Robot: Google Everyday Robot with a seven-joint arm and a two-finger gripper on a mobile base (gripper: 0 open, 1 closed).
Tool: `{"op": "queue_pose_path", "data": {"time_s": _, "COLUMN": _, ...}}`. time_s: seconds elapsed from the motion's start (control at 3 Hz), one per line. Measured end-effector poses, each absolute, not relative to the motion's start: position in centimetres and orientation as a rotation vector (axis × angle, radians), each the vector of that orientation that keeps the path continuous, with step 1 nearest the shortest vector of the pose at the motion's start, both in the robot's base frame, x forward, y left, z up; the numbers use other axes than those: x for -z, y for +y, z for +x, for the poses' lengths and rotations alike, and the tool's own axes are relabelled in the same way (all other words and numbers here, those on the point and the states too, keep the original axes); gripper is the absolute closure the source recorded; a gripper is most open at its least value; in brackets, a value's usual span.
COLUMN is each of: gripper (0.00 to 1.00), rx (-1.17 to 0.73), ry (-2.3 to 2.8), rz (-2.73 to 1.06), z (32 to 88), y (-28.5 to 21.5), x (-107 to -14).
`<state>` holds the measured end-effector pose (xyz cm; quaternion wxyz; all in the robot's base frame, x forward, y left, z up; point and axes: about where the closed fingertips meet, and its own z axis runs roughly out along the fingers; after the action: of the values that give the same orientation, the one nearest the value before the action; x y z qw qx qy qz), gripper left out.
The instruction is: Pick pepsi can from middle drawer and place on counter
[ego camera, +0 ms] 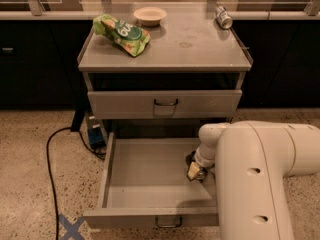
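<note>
Gripper (pixel 196 170) down inside the open middle drawer (pixel 140 166), at its right side.

The gripper sits low near the drawer's right wall, at the end of the white arm (pixel 260 174), and most of the drawer's floor lies to its left. Beyond and above the gripper is a closed drawer (pixel 165 104), and over that the counter (pixel 200 46). On the counter, a green bag (pixel 121 32) and a pale bowl (pixel 150 15) lie up and to the gripper's left, and a silvery can (pixel 223 17) lies slightly to its right.
</note>
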<state>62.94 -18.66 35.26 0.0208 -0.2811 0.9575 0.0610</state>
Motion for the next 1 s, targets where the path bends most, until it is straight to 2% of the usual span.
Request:
{"op": "queue_pose_path", "data": {"time_s": 0.67, "gripper": 0.88, "rx": -0.233, "ry": 2.957, "rz": -0.893, "z": 62.6, "y": -18.3, "x": -35.9}}
{"op": "queue_pose_path", "data": {"time_s": 1.0, "gripper": 1.0, "rx": -0.395, "ry": 2.874, "rz": -0.923, "z": 61.7, "y": -17.8, "x": -41.2}}
